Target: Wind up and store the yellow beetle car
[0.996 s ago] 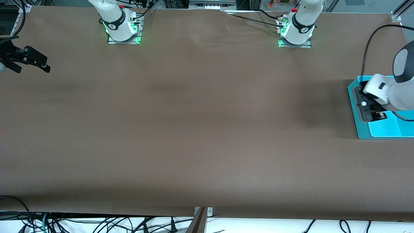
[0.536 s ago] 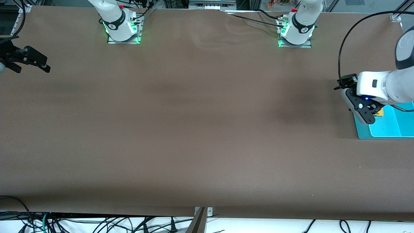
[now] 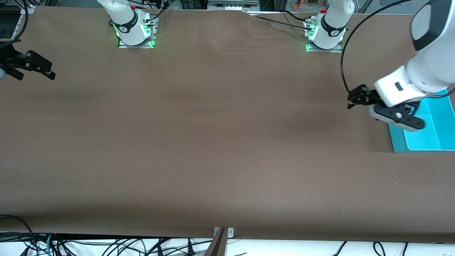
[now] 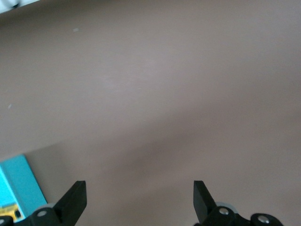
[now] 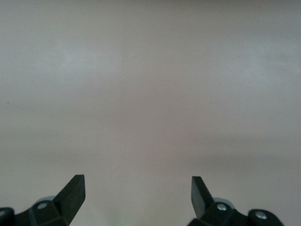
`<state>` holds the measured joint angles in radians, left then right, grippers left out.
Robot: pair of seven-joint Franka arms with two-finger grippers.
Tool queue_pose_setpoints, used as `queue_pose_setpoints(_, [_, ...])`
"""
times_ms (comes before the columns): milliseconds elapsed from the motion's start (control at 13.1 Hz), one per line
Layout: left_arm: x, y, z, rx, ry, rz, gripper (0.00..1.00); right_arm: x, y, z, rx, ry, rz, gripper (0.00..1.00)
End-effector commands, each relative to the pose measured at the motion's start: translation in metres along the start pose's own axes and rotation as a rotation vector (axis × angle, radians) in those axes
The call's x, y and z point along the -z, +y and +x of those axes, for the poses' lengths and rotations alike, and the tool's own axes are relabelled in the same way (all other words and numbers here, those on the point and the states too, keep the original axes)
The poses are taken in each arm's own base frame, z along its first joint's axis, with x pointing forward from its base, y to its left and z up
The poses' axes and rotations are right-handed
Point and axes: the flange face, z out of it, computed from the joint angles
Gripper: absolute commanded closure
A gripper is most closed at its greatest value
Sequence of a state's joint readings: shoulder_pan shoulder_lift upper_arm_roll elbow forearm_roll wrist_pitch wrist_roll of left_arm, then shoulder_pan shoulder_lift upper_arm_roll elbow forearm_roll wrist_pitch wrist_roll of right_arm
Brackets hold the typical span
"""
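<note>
The yellow beetle car [image 4: 10,211] shows only as a small yellow patch at the edge of the left wrist view, on the turquoise tray [image 4: 16,181]. In the front view the car is hidden by the left arm. My left gripper [image 3: 403,121] hangs over the tray's [image 3: 424,142] edge toward the table's middle. Its fingers [image 4: 75,197] are wide apart with only bare table between them. My right gripper [image 3: 35,67] waits at the right arm's end of the table. It is open and empty in the right wrist view [image 5: 136,197].
The brown table top [image 3: 213,142] spreads between the two arms. The two arm bases [image 3: 135,30] stand along the table edge farthest from the front camera. Cables hang below the table edge nearest that camera.
The left gripper has risen out of the tray and swung off its edge toward the table's middle. Yellow showed at its fingers half a second ago. The right arm has not moved.
</note>
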<state>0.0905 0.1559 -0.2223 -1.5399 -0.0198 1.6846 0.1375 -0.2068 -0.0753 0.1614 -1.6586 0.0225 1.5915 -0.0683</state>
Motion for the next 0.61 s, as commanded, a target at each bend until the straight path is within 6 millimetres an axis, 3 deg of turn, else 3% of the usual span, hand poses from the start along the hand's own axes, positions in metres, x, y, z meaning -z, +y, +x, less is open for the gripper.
queue_pose_setpoints(0, [0.001,-0.017,-0.029,0.258,0.025,0.016,0.00,0.008,-0.005,0.002,-0.015,0.003,0.028,0.00])
queue_pose_setpoints(153, [-0.001,-0.033,-0.038,0.341,0.019,0.018,0.00,0.009,-0.006,0.002,-0.021,0.004,0.049,0.00])
queue_pose_setpoints(230, [0.004,-0.020,-0.040,0.321,0.027,0.023,0.00,0.009,-0.007,0.002,-0.022,0.008,0.049,0.00])
queue_pose_setpoints(536, [-0.003,-0.012,-0.055,0.304,0.006,0.034,0.00,0.007,-0.019,0.004,0.009,0.007,0.033,0.00])
